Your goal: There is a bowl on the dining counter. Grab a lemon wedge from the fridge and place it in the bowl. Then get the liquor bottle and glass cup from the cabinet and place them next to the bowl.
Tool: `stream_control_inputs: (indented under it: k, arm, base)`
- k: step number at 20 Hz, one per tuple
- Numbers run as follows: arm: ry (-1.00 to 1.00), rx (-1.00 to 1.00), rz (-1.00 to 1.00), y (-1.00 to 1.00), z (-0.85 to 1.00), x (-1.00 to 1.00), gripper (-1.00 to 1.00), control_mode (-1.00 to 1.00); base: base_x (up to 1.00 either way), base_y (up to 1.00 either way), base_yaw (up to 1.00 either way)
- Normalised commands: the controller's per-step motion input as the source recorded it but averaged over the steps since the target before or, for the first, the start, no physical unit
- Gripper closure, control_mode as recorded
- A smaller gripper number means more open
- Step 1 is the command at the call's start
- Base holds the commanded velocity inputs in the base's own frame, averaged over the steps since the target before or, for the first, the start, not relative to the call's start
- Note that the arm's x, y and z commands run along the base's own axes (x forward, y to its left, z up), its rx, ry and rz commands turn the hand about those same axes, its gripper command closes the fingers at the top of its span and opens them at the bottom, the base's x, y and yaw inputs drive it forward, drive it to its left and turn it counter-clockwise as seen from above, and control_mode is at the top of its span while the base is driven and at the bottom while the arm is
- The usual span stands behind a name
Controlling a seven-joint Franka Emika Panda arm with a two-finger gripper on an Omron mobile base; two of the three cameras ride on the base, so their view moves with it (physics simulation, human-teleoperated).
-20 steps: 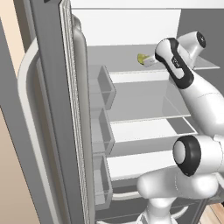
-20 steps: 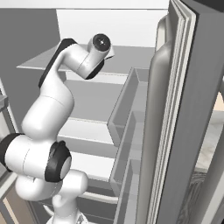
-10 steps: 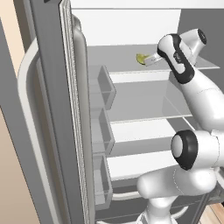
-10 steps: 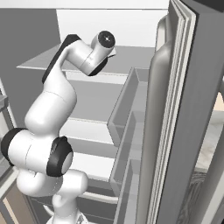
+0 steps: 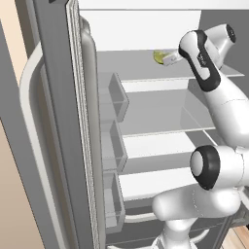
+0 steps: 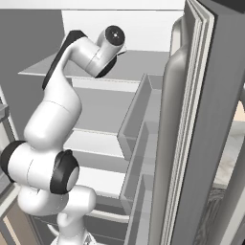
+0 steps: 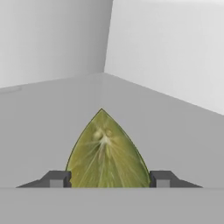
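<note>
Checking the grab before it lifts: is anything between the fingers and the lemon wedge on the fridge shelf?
Nothing visible is. In the hand view the lemon wedge sits directly between the two fingers, one against each side. The shelf around it is bare, and the left base view shows the gripper at the wedge on the fridge's top shelf.

- The lemon wedge [image 7: 107,153] has glossy, slightly see-through yellow-green flesh with pale fibres.
- The fridge [image 5: 58,121] door looks like smooth, matt dark grey metal; its handle [image 5: 30,146] is pale and satiny.
- The shelves [image 5: 160,109] are smooth, possibly translucent plastic.
- The fingertips [image 7: 57,178] look matt dark plastic.
</note>
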Motion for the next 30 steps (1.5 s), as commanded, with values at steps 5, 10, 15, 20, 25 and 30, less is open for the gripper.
stream_control_inputs:
  k: [5, 10, 15, 20, 25, 30]
  arm:
    - [-0.02, -0.01, 0.01, 0.11, 0.12, -0.04, 1.0, -1.0]
    - [-0.05, 0.0, 0.0, 0.05, 0.05, -0.15, 1.0, -1.0]
    - [-0.11, 0.0, 0.0, 0.0, 0.13, -0.3, 1.0, -1.0]
    - [-0.12, 0.01, 0.0, 0.0, 0.11, -0.36, 1.0, -1.0]
    - [-0.09, 0.02, 0.0, 0.0, 0.1, -0.53, 1.0, -1.0]
    - [-0.02, 0.02, 0.0, 0.0, 0.1, -0.65, 1.0, -1.0]
  base:
    - [0.0, 0.0, 0.0]
    - [0.0, 0.0, 0.0]
    - [0.0, 0.0, 0.0]
    - [0.0, 0.0, 0.0]
    - [0.0, 0.0, 0.0]
    - [0.0, 0.0, 0.0]
